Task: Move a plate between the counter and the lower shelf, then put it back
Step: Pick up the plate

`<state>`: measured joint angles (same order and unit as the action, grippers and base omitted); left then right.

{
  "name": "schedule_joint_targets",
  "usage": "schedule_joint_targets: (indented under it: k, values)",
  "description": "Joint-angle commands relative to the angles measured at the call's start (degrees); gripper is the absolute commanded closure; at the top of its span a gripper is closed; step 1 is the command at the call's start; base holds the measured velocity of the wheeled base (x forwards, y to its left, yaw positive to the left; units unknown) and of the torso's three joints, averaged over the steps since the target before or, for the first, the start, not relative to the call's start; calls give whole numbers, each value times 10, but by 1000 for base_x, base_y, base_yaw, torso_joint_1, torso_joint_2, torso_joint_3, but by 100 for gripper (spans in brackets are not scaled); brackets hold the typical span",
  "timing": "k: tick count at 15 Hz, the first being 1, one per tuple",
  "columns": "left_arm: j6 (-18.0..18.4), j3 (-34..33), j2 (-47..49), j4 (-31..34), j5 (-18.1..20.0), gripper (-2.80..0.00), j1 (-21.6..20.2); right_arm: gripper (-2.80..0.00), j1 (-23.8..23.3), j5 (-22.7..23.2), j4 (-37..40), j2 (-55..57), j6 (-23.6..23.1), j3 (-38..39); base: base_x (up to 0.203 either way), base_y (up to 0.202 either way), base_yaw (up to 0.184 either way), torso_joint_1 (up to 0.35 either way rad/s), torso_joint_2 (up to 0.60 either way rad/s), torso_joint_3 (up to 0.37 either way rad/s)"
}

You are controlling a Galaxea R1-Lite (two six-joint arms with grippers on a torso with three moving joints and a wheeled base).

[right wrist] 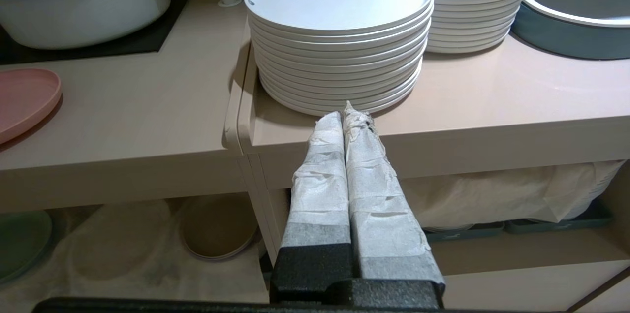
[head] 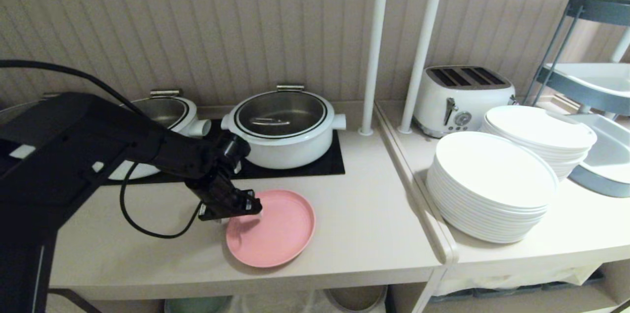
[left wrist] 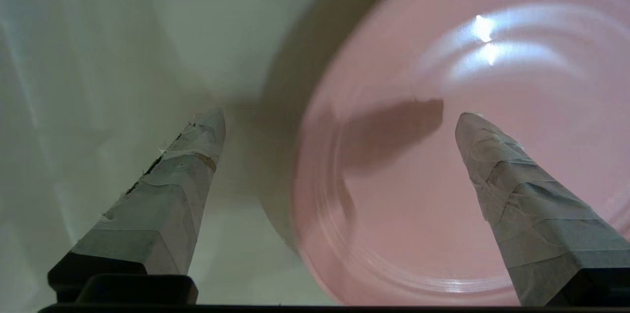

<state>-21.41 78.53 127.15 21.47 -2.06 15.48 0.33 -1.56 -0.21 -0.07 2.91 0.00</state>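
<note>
The pink plate (head: 271,228) lies flat on the beige counter (head: 364,234), in front of the black hob (head: 330,163). My left gripper (head: 251,209) hangs just above the plate's left rim, open and holding nothing. In the left wrist view the left gripper (left wrist: 339,123) straddles the rim: one taped finger (left wrist: 197,155) is over the bare counter, the other over the plate (left wrist: 418,204). My right gripper (right wrist: 347,113) is shut and empty, parked in front of the counter's edge. The lower shelf (right wrist: 123,264), lined with white cloth, shows under the counter.
Two white pots (head: 285,128) stand on the hob behind the plate. White posts (head: 374,47), a toaster (head: 462,96) and two stacks of large white plates (head: 492,185) are to the right. A green plate (right wrist: 19,239) and a beige plate (right wrist: 219,227) lie on the lower shelf.
</note>
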Motion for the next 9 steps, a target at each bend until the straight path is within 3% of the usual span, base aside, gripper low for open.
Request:
schedule_joint_targets:
  k: [1,9]
  values:
    - [11,5,6,2,0,-280,-12,0,0,0,-1,1,0,0,0,0,0,0,0,0]
    - [18,5,11,2,0,-280,-21,0,0,0,-1,1,0,0,0,0,0,0,0,0]
